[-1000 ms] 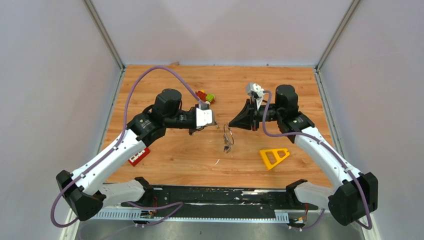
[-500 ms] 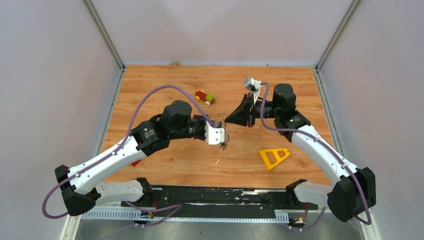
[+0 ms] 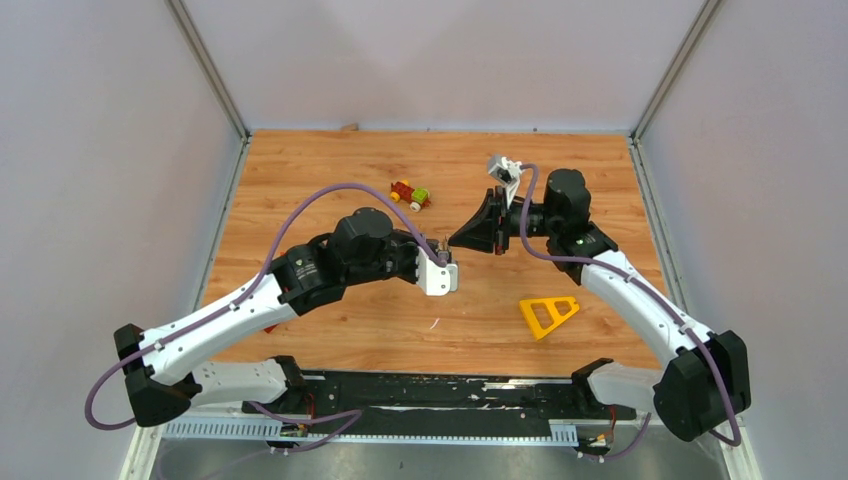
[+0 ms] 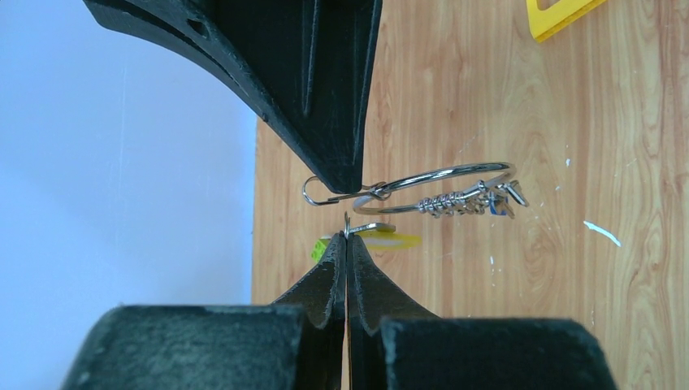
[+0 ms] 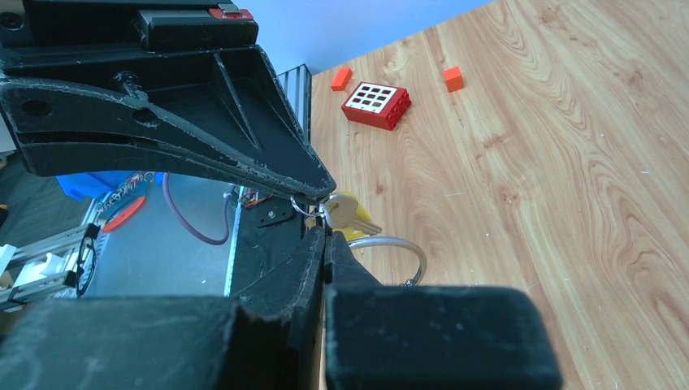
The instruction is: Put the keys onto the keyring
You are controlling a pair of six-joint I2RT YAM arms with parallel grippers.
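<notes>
When viewed from above, both arms meeting tip to tip over the middle of the wooden table [image 3: 330, 170]. Right gripper [image 5: 325, 236] with fingers pressed together, clamped on one end of the keyring [image 4: 455, 172]; ring held up off the wood. Some small keys [image 4: 465, 201] hanging on it. Left gripper [image 4: 347, 244] also pinched together, on the thin edge of the key with pale yellow tag [image 5: 351, 213], just beside the ring's hooked end. Yellow triangle [image 3: 548, 313] well apart, on the right.

Right hand [image 4: 342, 174] close opposite left hand [image 4: 347, 246]
</notes>
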